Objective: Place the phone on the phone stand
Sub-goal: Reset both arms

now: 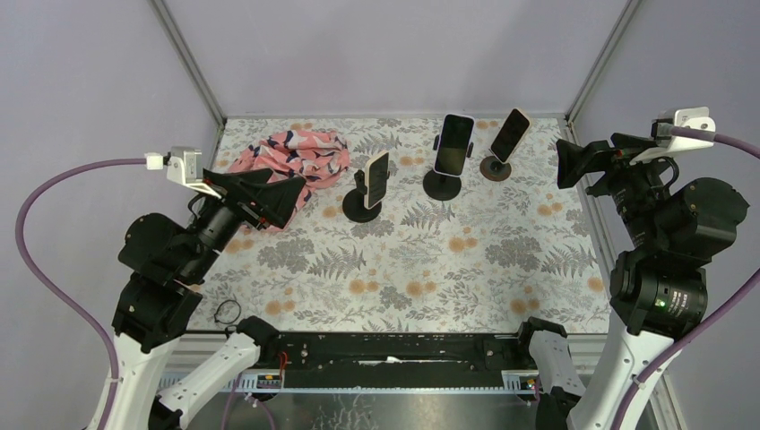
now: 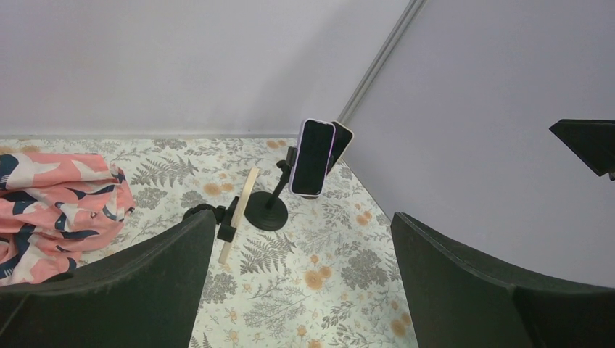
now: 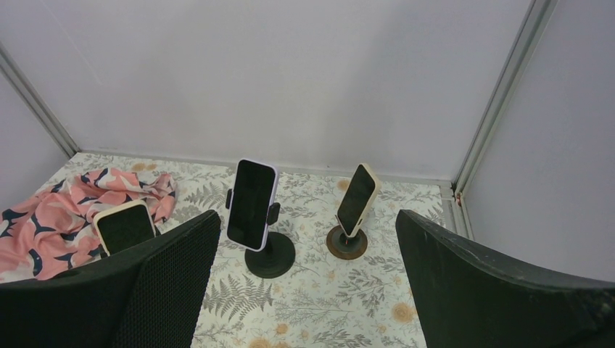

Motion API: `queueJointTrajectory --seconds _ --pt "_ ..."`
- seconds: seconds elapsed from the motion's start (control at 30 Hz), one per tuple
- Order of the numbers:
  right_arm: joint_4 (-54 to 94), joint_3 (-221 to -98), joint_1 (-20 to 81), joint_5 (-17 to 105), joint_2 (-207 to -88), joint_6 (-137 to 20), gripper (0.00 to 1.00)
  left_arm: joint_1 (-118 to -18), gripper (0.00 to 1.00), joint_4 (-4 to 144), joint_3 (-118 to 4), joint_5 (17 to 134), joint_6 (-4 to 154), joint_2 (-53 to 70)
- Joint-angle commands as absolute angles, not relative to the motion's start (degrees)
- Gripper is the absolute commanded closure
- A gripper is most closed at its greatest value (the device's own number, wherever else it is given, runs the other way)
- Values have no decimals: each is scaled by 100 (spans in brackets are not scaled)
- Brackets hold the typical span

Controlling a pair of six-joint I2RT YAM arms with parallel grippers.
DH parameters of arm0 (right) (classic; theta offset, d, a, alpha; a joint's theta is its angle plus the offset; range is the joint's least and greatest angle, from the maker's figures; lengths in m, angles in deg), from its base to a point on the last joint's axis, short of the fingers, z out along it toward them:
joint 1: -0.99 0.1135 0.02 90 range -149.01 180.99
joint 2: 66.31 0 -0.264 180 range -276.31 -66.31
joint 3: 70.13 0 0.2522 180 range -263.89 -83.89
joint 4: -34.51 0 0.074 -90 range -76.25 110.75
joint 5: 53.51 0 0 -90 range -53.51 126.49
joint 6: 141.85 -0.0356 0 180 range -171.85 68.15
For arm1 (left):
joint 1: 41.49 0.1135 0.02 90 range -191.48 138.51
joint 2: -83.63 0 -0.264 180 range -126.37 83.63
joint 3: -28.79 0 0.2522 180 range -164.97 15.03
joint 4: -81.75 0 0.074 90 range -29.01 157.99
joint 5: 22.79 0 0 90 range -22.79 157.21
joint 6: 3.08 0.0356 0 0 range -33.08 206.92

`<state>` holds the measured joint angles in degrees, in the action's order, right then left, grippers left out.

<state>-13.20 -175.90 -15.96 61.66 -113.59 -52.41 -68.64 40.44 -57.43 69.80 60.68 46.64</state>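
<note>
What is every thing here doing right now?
Left phone, upright on left stand.
Middle phone, upright on middle stand.
Right phone, tilted on right stand.
Pink cloth, crumpled in a heap.
Left end effector, open, empty.
Right end effector, open, empty.

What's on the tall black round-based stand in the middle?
A dark-screened phone in a pale case, gripped by the black stand's side clamps. Its back and the cradle are hidden.
</note>
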Motion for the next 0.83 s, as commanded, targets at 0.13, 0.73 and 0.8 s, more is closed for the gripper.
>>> queueJointTrajectory --seconds 0.13,0.73,0.8 --pt "-1126 -17605 -1624 6338 -11438 -5328 0 -6820 1 4060 -5562 7090 6040 4786" --pt "-1167 -17593 -1624 6332 -11505 -5247 0 -6818 1 4231 -5153 7125 5976 4948" --pt "-1182 -17576 -1624 6364 -11509 -5238 0 -6819 1 4261 -5126 7138 5967 4958"
